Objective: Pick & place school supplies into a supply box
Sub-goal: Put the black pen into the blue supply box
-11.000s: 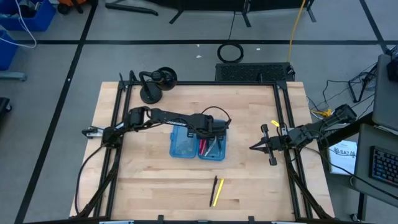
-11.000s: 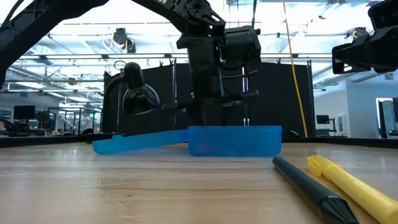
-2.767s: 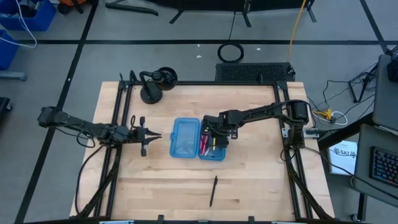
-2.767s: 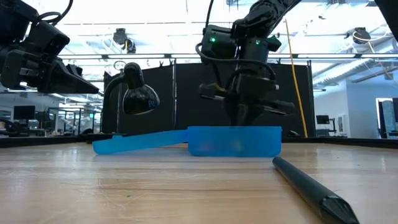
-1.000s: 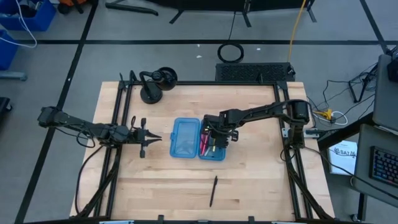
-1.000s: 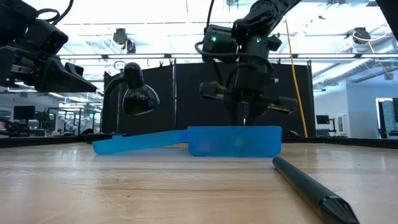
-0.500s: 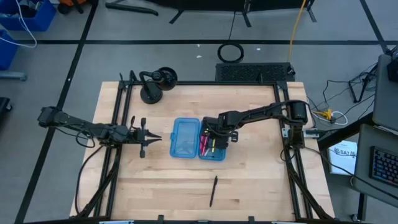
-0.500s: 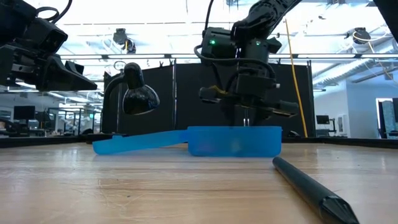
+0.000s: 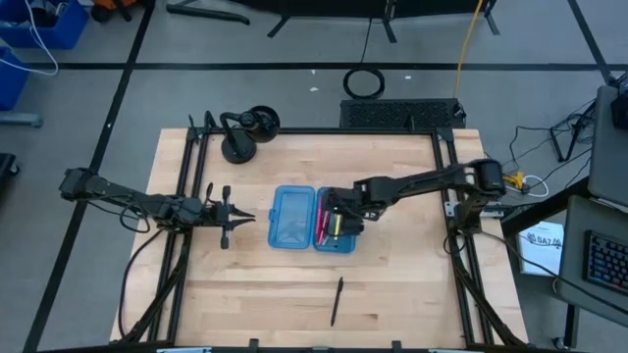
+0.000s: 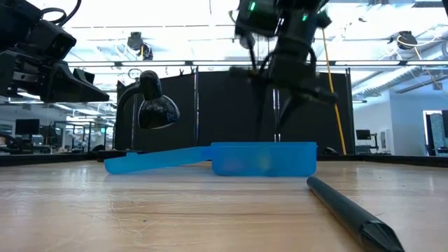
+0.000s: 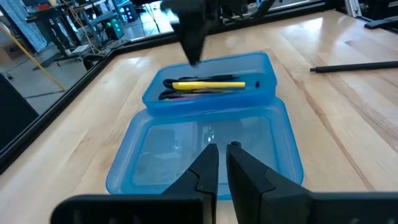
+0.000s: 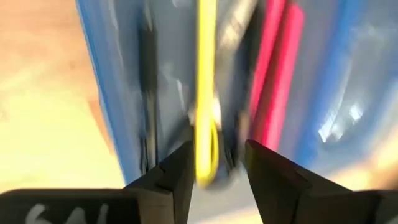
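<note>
The supply box (image 9: pixel 294 218) lies open in the middle of the table as two translucent blue halves. Its right half (image 9: pixel 339 240) holds a yellow pen (image 11: pixel 208 84), pink pens (image 12: pixel 280 68) and dark items. A black pen (image 9: pixel 336 300) lies on the table near the front edge. My right gripper (image 12: pixel 217 155) hangs open above the right half, with the yellow pen (image 12: pixel 206 93) lying below the gap between its fingers, clear of them. At the table's left my left gripper (image 9: pixel 240 218) waits, shut and empty, pointing at the box.
A black desk lamp (image 9: pixel 245 132) stands at the table's far left corner. Black frame rails (image 9: pixel 186 245) run along the left and right edges. Bare wood lies between the box and the black pen (image 10: pixel 346 210).
My right gripper has opened over the box's right half and risen clear of it. The yellow pen stays lying in the box.
</note>
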`<control>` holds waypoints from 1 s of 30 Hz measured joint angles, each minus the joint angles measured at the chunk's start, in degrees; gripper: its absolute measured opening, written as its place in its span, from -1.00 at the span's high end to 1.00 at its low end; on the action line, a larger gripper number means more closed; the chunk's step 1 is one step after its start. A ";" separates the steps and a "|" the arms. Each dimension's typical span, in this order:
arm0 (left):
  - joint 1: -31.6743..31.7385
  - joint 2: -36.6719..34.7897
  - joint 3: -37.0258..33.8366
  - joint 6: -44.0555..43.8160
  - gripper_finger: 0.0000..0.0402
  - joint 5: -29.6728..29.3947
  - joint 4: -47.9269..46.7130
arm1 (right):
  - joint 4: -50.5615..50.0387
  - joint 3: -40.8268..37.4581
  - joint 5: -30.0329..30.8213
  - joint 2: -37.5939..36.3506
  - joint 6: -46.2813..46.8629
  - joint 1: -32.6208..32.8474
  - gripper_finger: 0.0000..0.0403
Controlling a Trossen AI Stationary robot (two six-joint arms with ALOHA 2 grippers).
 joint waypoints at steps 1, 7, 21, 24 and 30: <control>0.00 0.00 0.00 0.01 0.81 0.04 -0.01 | -0.14 0.00 1.82 -1.30 1.64 0.65 0.36; -0.02 0.00 0.00 -0.01 0.81 0.13 0.60 | 2.54 0.00 12.71 -9.95 23.60 6.40 0.60; 0.00 0.00 -0.04 -1.40 0.81 -1.26 6.02 | 24.89 -18.85 6.45 -39.64 75.42 18.11 0.99; 0.00 -0.02 -0.04 -1.67 0.81 -1.29 7.43 | 32.28 -27.43 13.56 -50.48 77.86 22.14 1.00; 0.05 -0.02 -0.04 -3.07 0.81 -3.45 8.06 | 54.07 -47.92 20.01 -65.25 78.15 24.83 1.00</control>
